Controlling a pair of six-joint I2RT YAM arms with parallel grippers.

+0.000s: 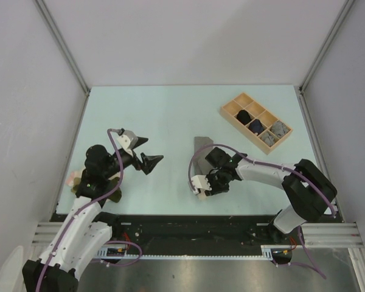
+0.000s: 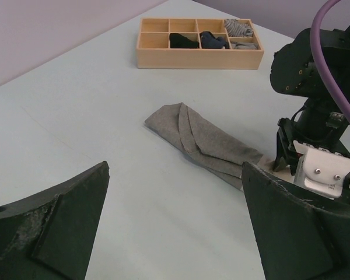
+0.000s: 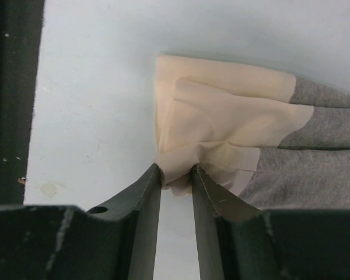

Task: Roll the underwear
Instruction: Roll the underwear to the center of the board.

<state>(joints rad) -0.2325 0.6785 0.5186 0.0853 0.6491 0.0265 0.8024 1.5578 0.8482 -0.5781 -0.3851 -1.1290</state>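
At the far left edge of the table, a pale pink garment (image 1: 71, 178) and an olive garment (image 1: 113, 181) lie partly hidden beneath the left arm; their exact arrangement cannot be determined. The left gripper (image 1: 153, 149) hangs above the table left of centre with its jaws spread wide and nothing between them, and it touches no cloth. Right of it, near the middle of the table, the grey underwear (image 2: 204, 140) lies flat on the surface, folded lengthwise into a narrow strip with overlapping layers visible along its length. Its pale beige waistband (image 3: 221, 111) forms the end nearest the arm bases. The right gripper (image 3: 176, 175) is lowered onto that end, and its two fingers (image 3: 146, 195) are pinched together on a bunched fold of the waistband, with the cloth puckered between them. The rest of the garment rests on the table and no part is rolled. Further right, towards the far corner and well apart from both grippers, stands the wooden tray (image 2: 198, 60). One compartment holds a black garment (image 2: 184, 41), the next a navy garment (image 2: 213, 41), and the end compartments hold grey striped garments (image 2: 239, 27). The remaining compartments show bare wood.
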